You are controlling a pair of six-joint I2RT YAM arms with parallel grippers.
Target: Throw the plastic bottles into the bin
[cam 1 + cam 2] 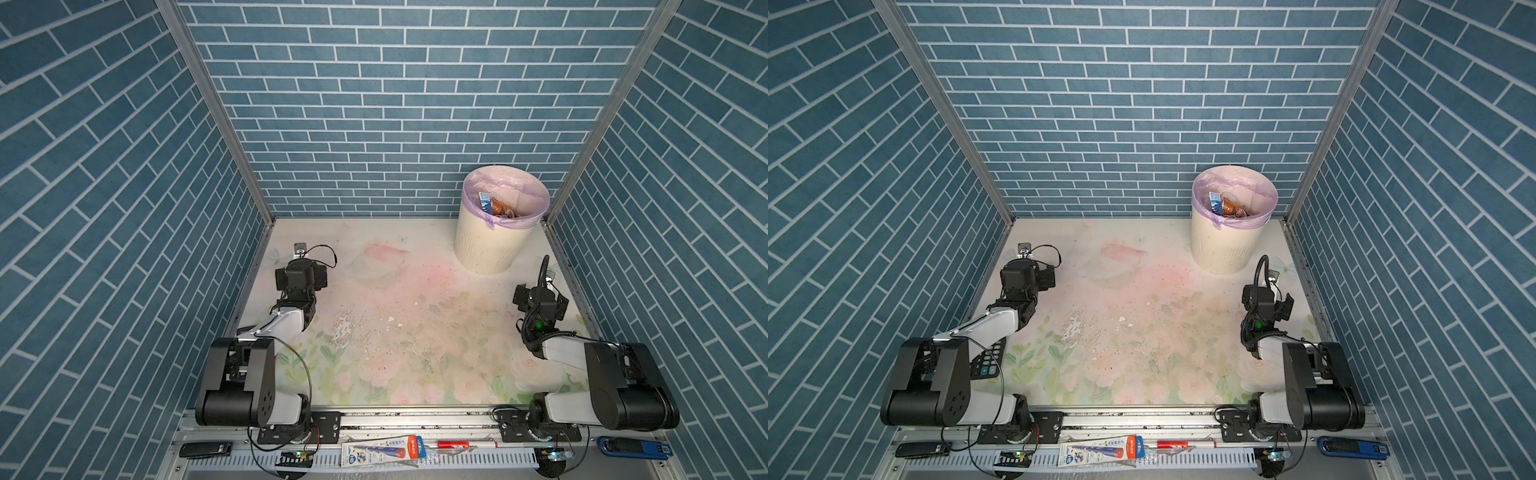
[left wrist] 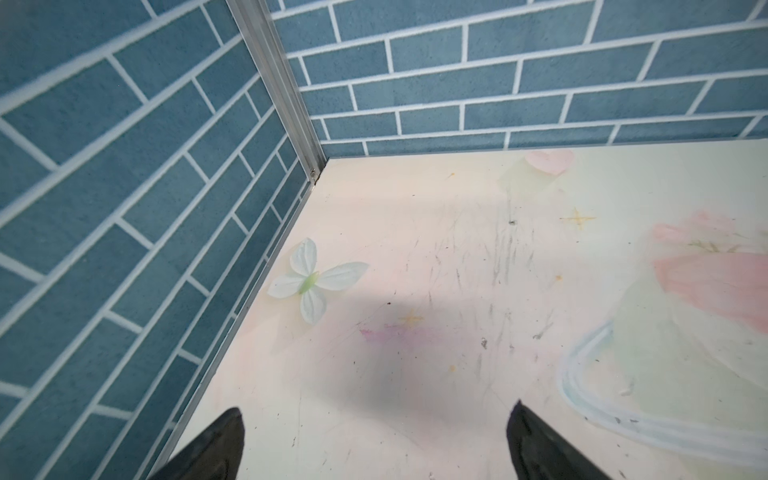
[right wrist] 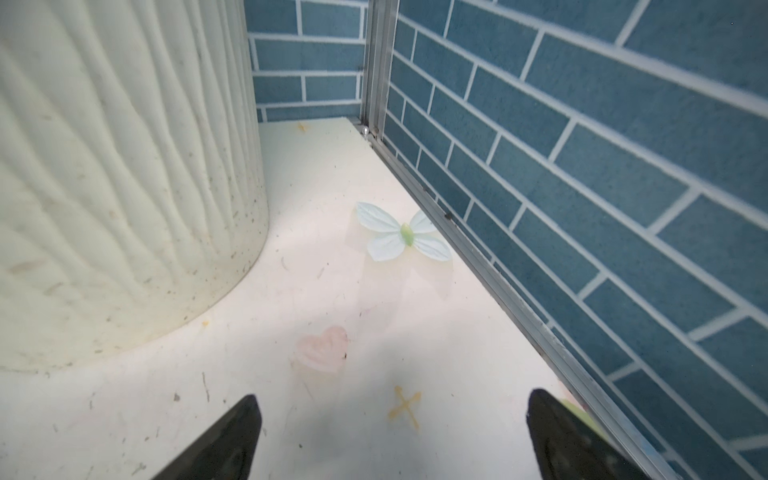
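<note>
The left fingers (image 2: 216, 449) stood spread and empty over the tabletop (image 1: 415, 299), where no bottle showed. The plastic bottles (image 1: 496, 206) lay inside the bin (image 1: 486, 245) at back right, and the right fingers (image 3: 224, 444), spread and empty, hovered beside it. The task seemed done, with no further grasp needed.

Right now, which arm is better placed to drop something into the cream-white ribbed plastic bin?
Right. The open right claw hangs beside the bin; the open left claw sits by the opposite blue brick wall. Visible plastic bottles already lie inside.
</note>
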